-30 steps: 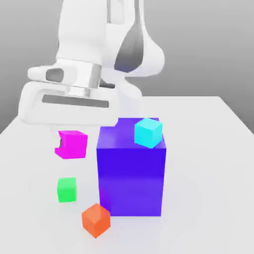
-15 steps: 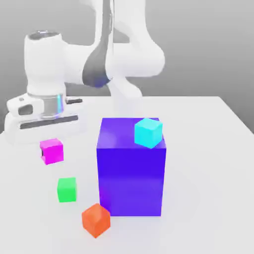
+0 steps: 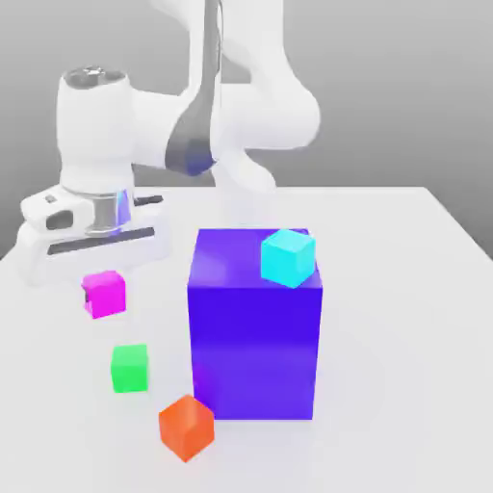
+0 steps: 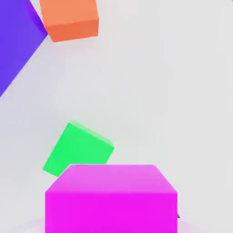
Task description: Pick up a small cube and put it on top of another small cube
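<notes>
Gripper [image 3: 104,285] was clamped on the magenta cube [image 3: 104,293], holding it off the white tabletop [image 3: 404,318], above and a bit to the exterior view's left of the green cube [image 3: 129,368]. Green cube sat on the tabletop, near the orange cube [image 3: 186,427]. Big blue-purple block [image 3: 254,332] stood beside them, cyan cube [image 3: 287,257] on top.

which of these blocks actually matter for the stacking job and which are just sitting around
Part of the job:
- small matte magenta cube, held under the gripper
- small bright green cube, on the table, the one to stack on

Just lying about:
- small orange cube on the white table
- big blue-purple block
- small cyan cube on top of that block
</notes>
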Controlling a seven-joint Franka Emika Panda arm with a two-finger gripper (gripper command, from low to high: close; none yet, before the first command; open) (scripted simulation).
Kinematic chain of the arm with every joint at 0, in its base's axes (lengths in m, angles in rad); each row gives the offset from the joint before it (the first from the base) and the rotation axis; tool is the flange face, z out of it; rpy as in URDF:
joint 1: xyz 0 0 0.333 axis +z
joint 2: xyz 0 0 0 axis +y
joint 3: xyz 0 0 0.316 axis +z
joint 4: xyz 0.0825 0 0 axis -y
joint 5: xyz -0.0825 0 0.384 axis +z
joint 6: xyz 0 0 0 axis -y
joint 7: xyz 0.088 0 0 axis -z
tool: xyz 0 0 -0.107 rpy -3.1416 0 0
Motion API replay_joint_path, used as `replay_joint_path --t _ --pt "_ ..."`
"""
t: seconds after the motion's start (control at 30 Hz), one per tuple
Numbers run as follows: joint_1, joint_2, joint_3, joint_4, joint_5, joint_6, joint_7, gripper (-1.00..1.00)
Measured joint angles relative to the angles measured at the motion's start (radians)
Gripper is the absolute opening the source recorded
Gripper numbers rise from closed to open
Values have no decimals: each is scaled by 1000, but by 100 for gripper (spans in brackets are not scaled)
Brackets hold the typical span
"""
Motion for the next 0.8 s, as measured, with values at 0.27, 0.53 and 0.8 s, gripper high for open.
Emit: replay_joint_path --t 0.27,0.53,0.8 --pt "-10 63 7 6 -29 43 21 -100" --pt "14 163 -9 3 25 118 -16 -100" --pt "64 279 1 -11 277 217 -190 -100"
